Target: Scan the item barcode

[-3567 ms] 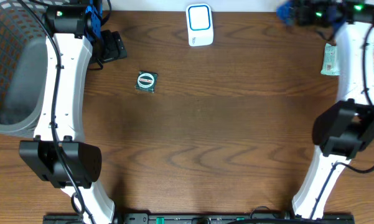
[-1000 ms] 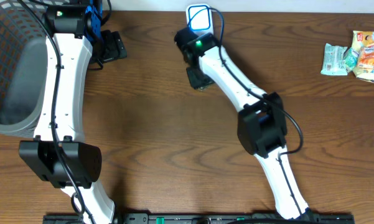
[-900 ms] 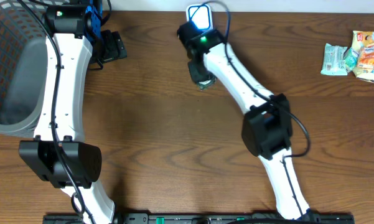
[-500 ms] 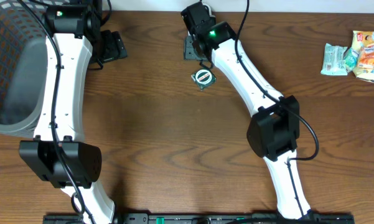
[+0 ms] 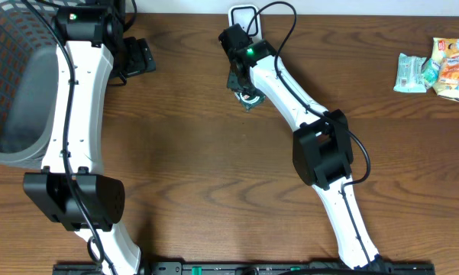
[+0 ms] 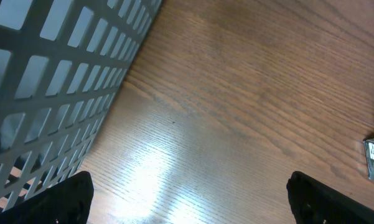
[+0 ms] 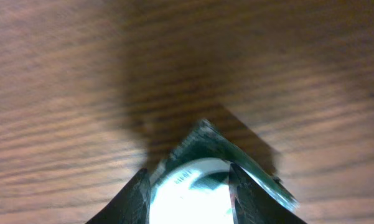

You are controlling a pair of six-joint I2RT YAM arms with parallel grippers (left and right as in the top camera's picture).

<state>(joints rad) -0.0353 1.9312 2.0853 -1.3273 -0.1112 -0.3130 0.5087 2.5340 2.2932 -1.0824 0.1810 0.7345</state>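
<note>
Since half a second ago the right gripper [image 7: 188, 186] has been coming back from beside the scanner, and it is now hanging directly over the small dark-green pack [image 7: 202, 149], which was lying uncovered then. That single pack, with its round white label, is sitting on the table toward the far centre, just nearer than the one white scanner [image 5: 244, 11]. Its label is showing between the two right fingers [image 7: 139, 194], while its corners are spreading past them. The view is blurred, so I cannot tell whether those fingers are pinching it or only straddling it.

Two arms are working here. The left gripper [image 6: 193, 196] is resting spread wide with nothing in it, at the far left beside one grey mesh basket [image 5: 15, 76]. At least two snack packets [image 5: 435, 70] are lying at the far right.

Brown wood-grain table [image 5: 214, 191] is filling every view.

Only the overhead is showing the scanner and the packets. Both wrists are showing the label. Only the left wrist is showing glare on the wood.
</note>
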